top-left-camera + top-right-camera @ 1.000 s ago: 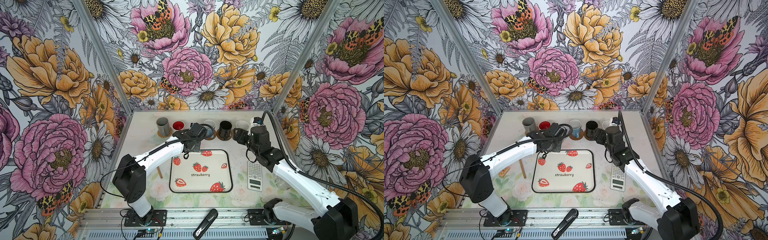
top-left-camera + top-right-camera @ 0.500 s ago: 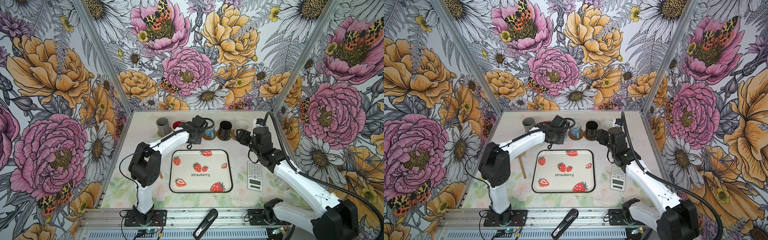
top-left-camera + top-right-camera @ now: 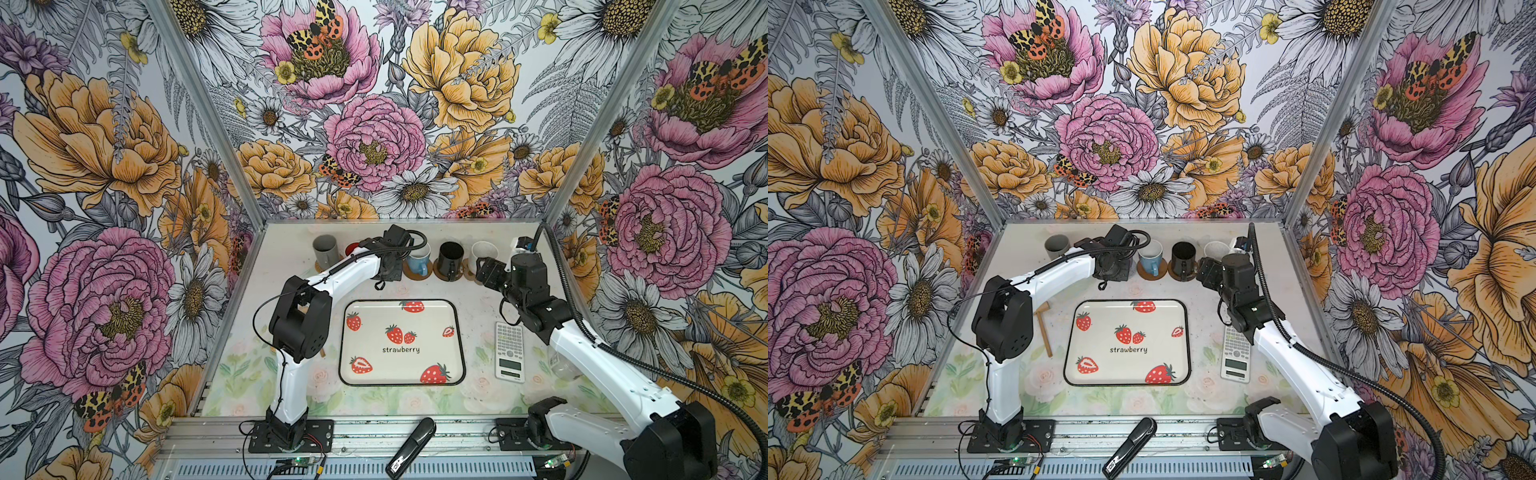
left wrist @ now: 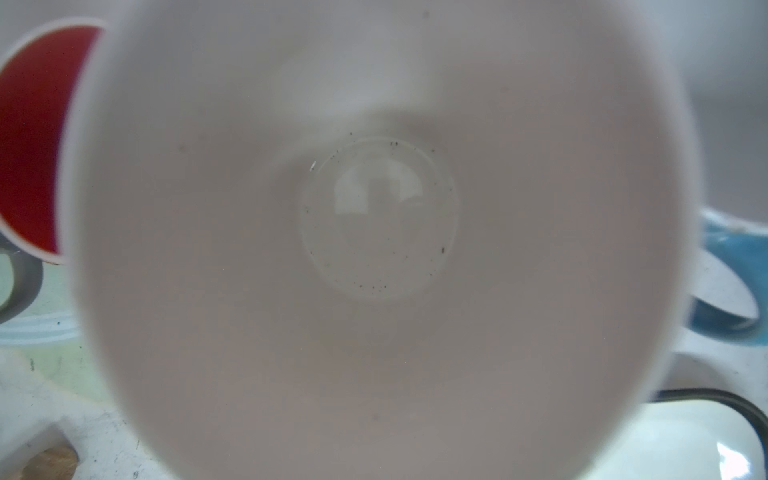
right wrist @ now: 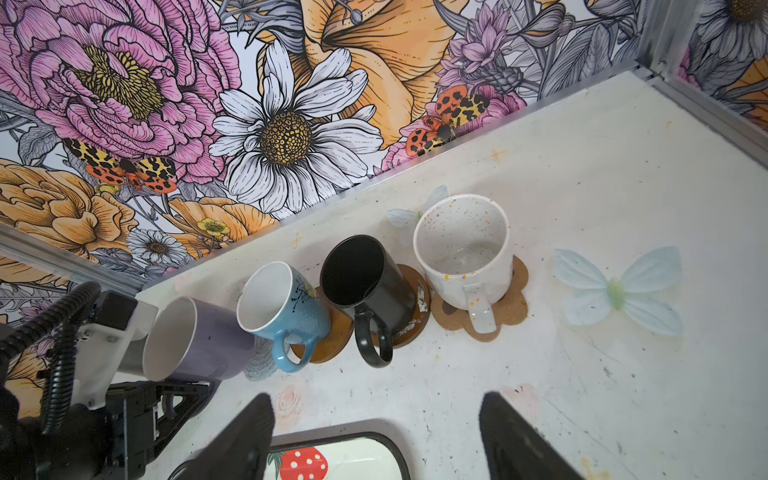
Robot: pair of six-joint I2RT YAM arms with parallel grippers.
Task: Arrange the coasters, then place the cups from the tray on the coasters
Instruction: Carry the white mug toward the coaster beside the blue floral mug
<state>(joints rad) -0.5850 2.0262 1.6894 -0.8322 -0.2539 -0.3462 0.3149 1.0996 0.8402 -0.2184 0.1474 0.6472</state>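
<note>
My left gripper (image 3: 388, 266) is shut on the lavender mug (image 5: 199, 340). It holds the mug tilted in the gap between the red-inside mug (image 4: 33, 137) and the blue mug (image 3: 419, 259). The mug's base is at the grey-blue crochet coaster (image 5: 257, 365); I cannot tell whether they touch. Its pale inside (image 4: 374, 249) fills the left wrist view. The blue and black mugs (image 5: 365, 286) stand on brown discs (image 5: 332, 336). The speckled white mug (image 5: 465, 249) sits on the paw-shaped coaster (image 5: 515, 307). A grey mug (image 3: 326, 249) ends the row on the left. The strawberry tray (image 3: 459, 332) is empty. My right gripper (image 5: 376, 411) is open and holds nothing.
A white calculator (image 3: 509, 351) lies right of the tray, under my right arm. A small wooden mallet (image 3: 1044, 328) lies left of the tray beside my left arm. A black handheld device (image 3: 411, 449) rests on the front rail. The back wall stands close behind the mugs.
The left arm's elbow has swung right and toward the mugs, while its gripper and the mug stayed by the gap in the row. The right arm has barely moved.
</note>
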